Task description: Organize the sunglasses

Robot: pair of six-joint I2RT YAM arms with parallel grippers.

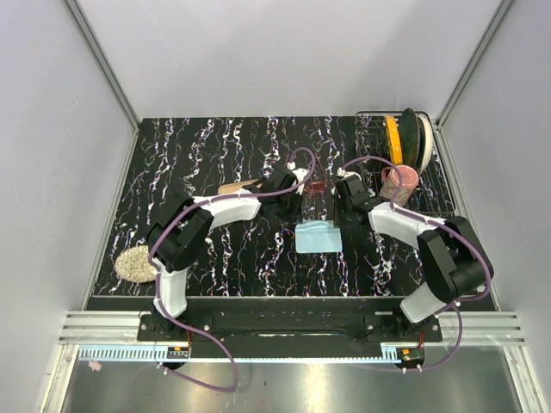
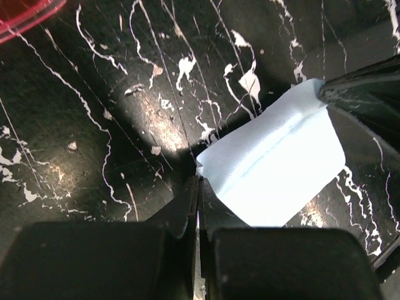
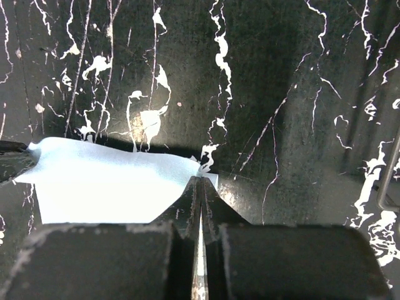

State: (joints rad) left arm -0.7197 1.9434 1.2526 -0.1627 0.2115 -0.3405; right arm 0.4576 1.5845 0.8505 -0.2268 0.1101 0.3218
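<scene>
Both pincers are clenched: the left gripper [image 2: 199, 182] nips one corner of the cloth [image 2: 275, 169], the right gripper [image 3: 200, 182] another. The sunglasses [image 1: 317, 185] lie just beyond.

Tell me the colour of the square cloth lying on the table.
The cloth is plain light blue; it shows best in the left wrist view.

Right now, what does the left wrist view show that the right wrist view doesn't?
Only left wrist: a red-pink sliver of the sunglasses in the top-left corner. Only right wrist: a thin grey wire at the right edge. Both: the black marbled table, the light blue cloth, and that arm's own claw shut on a cloth corner: left claw, right claw.
</scene>
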